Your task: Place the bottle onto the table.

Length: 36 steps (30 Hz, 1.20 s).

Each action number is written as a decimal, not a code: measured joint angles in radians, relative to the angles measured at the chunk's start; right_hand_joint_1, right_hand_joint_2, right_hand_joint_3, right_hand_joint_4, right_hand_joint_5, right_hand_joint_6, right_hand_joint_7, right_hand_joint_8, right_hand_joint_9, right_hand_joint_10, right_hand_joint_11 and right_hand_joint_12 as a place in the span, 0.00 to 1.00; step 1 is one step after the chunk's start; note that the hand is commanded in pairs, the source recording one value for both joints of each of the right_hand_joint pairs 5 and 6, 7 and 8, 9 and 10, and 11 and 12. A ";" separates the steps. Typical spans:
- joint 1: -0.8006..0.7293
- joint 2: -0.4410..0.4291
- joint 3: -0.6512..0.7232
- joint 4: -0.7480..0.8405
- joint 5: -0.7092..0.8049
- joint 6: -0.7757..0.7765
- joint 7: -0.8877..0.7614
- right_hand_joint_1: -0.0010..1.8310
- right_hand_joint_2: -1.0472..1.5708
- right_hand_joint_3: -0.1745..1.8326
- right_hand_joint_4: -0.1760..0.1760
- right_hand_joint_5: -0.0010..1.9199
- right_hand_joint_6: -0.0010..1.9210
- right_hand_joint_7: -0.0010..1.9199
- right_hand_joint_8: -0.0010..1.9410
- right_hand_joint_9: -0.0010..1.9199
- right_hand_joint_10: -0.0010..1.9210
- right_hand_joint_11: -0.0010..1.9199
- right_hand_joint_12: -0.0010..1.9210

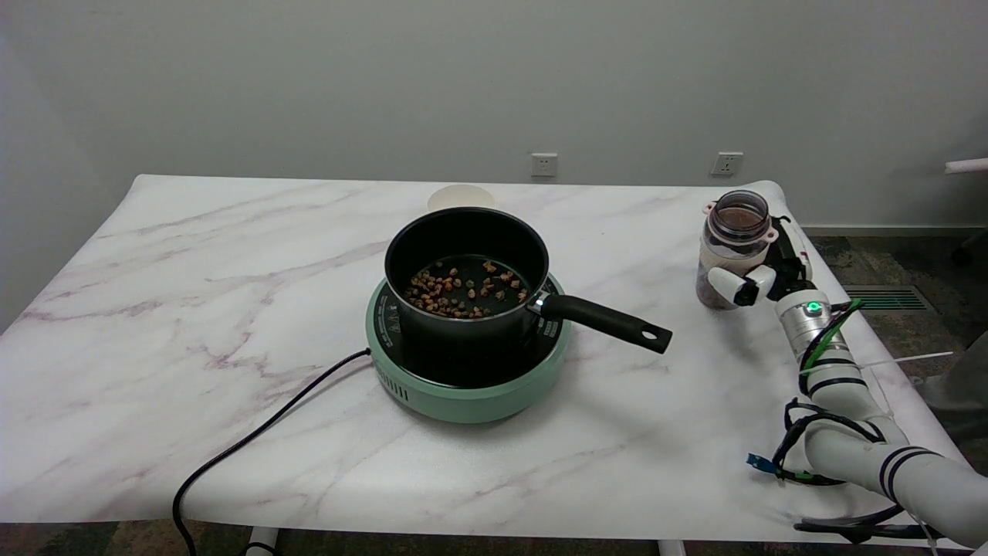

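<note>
A clear open-topped bottle point(732, 232) with a pale pink rim and dark contents stands upright at the right side of the marble table point(193, 309). My right hand point(760, 270) is wrapped around its lower half from the right, with fingers across the front. The bottle's base is at or just above the tabletop; I cannot tell whether it touches. The lower part of the bottle is partly hidden by the fingers.
A black saucepan point(463, 270) holding brown bits sits on a mint-green hot plate point(471, 386) at mid table, its handle point(610, 320) pointing toward the bottle. A black cord point(255, 436) runs off the front left edge. A pale round lid point(461, 198) lies behind the pan.
</note>
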 measured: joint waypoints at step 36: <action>0.001 0.002 0.012 -0.074 0.005 0.007 0.034 0.71 0.10 0.89 0.50 0.25 0.25 0.49 0.48 0.43 0.43 0.25 0.25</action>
